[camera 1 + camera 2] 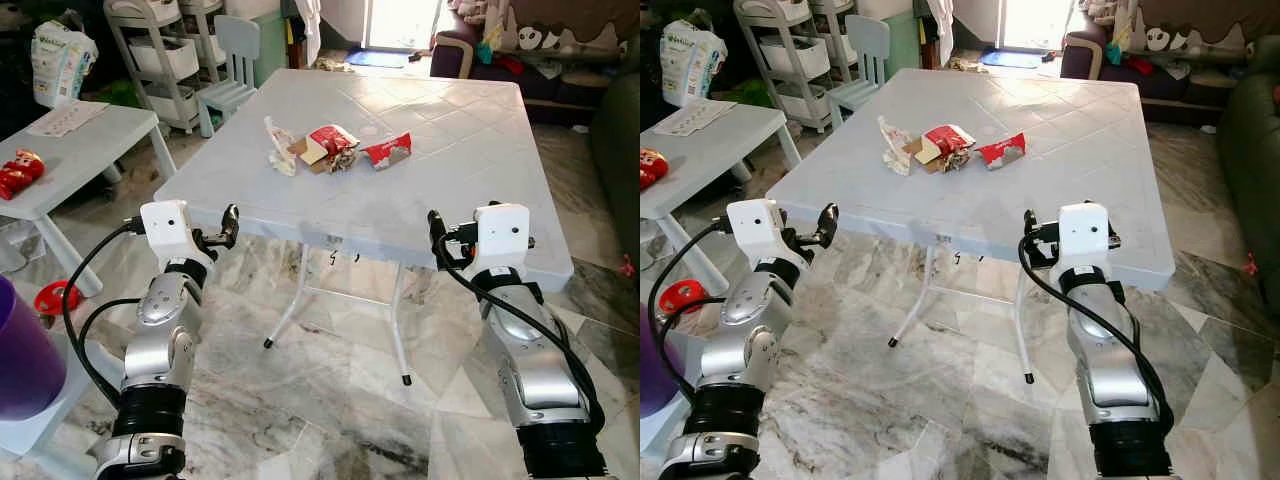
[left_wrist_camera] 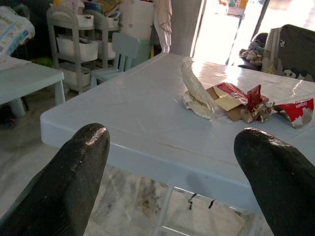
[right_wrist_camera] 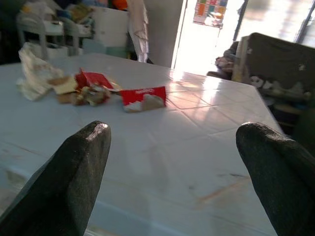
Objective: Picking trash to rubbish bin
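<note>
My left hand (image 1: 228, 226) and right hand (image 1: 437, 236) hang empty with fingers apart, just short of the surface's (image 1: 450, 150) near edge. All the trash is untouched mid-surface: white wrapper (image 1: 280, 146), torn red box (image 1: 328, 146), red packet (image 1: 388, 151). Nothing is binned yet, I judge

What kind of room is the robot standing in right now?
Probably a family living room at home: a sofa beyond the plastic table, a child's chair, and shelving with bins along the wall.
</note>
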